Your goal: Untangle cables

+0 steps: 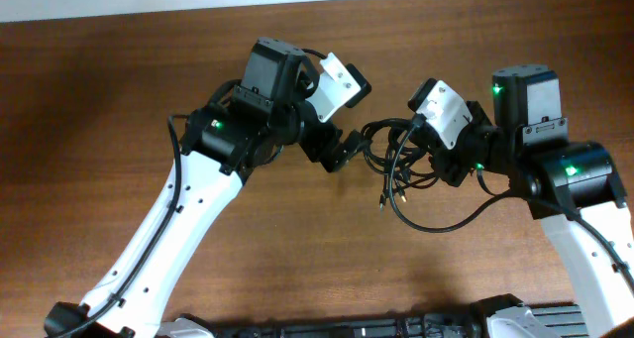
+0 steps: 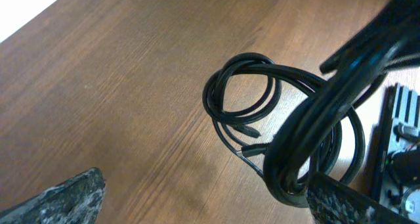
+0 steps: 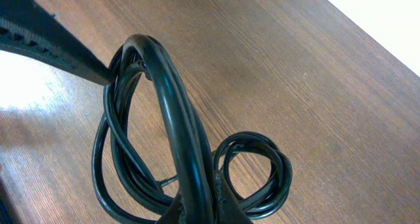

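1. Nearest my right wrist camera are the cables (image 3: 172,112). A thick black loop rises straight out of my right gripper (image 3: 203,214), whose jaws are pressed together on the strands at its base.
2. My left gripper (image 2: 210,199) is spread wide. Its textured fingers (image 2: 69,198) sit in the two lower corners of its view with nothing pinched, and the bundle hangs just beside the right-hand one.
3. From overhead, the cables sit between my two grippers above the wooden table (image 1: 149,80), with two plug ends pointing toward my base.
4. The bundle lies to the right of my open left hand. Its tall loop stands roughly upright, while a small coil (image 2: 241,86) with two plug ends (image 2: 249,129) under it lies straight ahead of the left fingers. I cannot tell whether that coil rests on the wood.
5. I judge the left arm better placed for the coil. Closing on it and drawing away from the right grip should open the tangle, though pulling the wrong strand could tighten it.
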You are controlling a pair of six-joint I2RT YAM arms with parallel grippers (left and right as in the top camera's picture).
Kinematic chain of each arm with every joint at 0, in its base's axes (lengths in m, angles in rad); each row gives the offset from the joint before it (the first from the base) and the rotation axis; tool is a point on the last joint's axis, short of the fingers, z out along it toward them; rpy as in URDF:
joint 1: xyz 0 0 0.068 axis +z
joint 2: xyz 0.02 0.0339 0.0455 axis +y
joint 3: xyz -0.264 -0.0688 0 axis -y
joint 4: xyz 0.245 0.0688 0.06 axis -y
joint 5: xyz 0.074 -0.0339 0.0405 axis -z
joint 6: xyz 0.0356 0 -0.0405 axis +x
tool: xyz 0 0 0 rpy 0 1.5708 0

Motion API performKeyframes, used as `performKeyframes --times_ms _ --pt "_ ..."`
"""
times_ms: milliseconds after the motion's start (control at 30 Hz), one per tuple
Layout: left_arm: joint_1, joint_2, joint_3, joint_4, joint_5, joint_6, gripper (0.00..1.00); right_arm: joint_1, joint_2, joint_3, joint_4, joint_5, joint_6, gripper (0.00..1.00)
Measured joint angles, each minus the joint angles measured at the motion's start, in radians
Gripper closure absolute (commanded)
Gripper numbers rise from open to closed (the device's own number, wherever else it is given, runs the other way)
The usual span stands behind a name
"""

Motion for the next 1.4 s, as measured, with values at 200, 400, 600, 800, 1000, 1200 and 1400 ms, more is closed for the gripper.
performKeyframes --times_ms 200,400,600,800,1000,1200,1400 --pt "0.000 0.000 0.000 0.001 -0.014 -0.100 0.51 0.000 0.000 0.000 0.027 -0.037 0.001 0.96" --pt "-0.005 -0.007 0.000 0.002 -0.004 -0.125 1.00 0.000 0.000 -0.001 0.059 -0.067 0.001 0.96" --pt "-0.005 -0.007 0.000 0.002 -0.007 -0.125 1.00 -0.001 0.000 -0.001 0.060 -0.077 0.000 0.96" --pt "-0.005 -0.007 0.000 0.000 0.000 -0.121 1.00 -0.001 0.000 -0.001 0.060 -0.077 0.001 0.96" --pt "-0.002 -0.032 0.000 0.000 0.103 -0.034 0.64 -0.001 0.000 -0.001 0.057 -0.078 0.000 0.96" --pt "0.003 -0.090 0.000 0.000 0.203 0.120 0.22 -0.006 0.000 -0.001 0.053 -0.168 -0.002 0.96" --pt "0.003 -0.099 0.000 0.000 0.246 0.147 0.19 -0.012 0.000 -0.002 0.090 -0.259 -0.004 0.96"
